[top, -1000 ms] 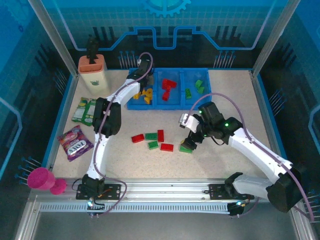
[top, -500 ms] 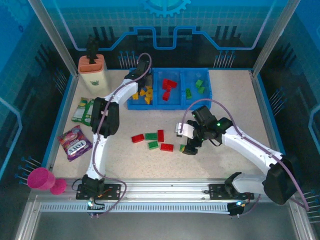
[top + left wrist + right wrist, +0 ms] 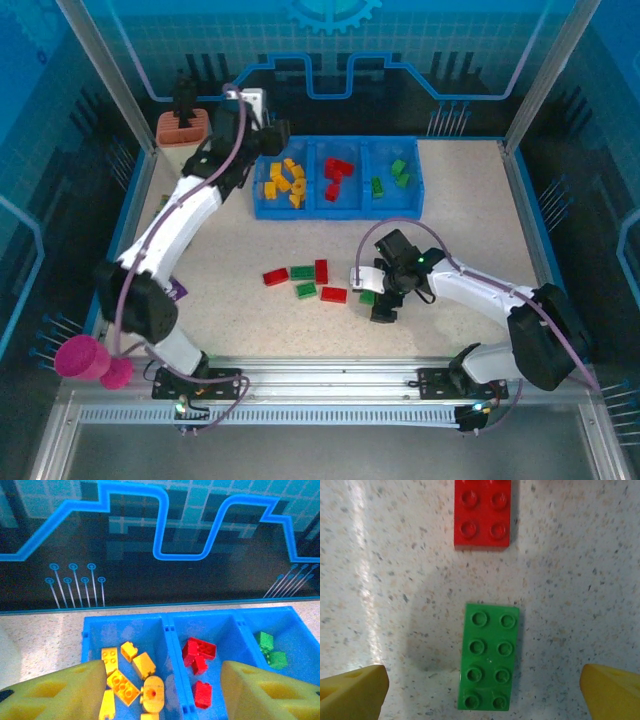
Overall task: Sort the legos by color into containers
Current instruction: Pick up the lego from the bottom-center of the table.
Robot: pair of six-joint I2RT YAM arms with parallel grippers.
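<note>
The blue tray (image 3: 340,212) already holds yellow, red and green legos (image 3: 283,183) in separate compartments, but six red and green ones lie loose on the bench (image 3: 470,240). The left tool (image 3: 164,680) hangs empty, fingers parted, over the yellow compartment. The right tool (image 3: 482,692), spread wide, straddles a loose green brick (image 3: 489,656) without gripping it.

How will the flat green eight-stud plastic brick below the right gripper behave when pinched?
Likely rigid: the green eight-stud plastic brick shows crisp, square edges. Lying flat, studs up, on the speckled table, it should slide, not roll. Smooth sides might slip.
</note>
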